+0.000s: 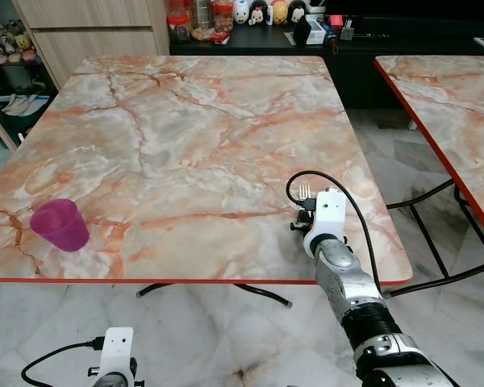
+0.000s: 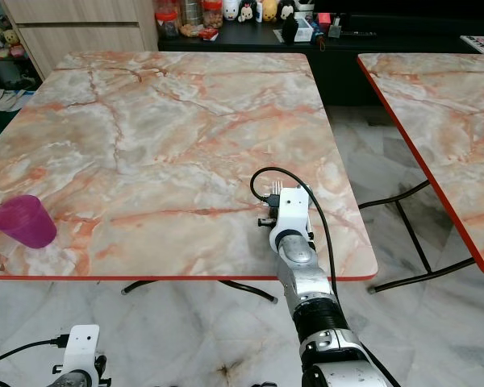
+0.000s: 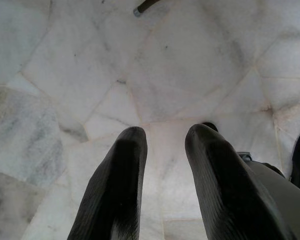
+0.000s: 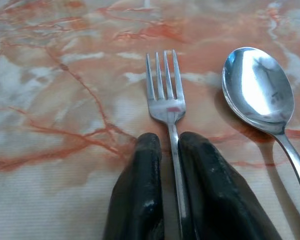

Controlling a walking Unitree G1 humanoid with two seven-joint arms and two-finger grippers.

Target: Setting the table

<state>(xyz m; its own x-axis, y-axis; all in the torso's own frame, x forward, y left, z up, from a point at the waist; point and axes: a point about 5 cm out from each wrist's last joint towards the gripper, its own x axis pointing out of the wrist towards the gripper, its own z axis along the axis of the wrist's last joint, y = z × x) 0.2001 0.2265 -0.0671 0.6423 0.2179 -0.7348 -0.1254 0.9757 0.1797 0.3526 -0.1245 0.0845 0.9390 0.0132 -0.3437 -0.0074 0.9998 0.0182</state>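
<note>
Fork (image 4: 166, 95) lengthwise between right jaws, tines outward.

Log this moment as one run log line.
right claw partly open around fork, low over table | spoon beside fork | cup at table's near left corner | left claw open, idle above floor

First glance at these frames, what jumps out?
The right end effector is partly open around a fork on the marble table near the front edge, with a spoon lying beside it. A magenta cup stands alone at the table's front left corner. The left end effector hangs open over the floor.
</note>
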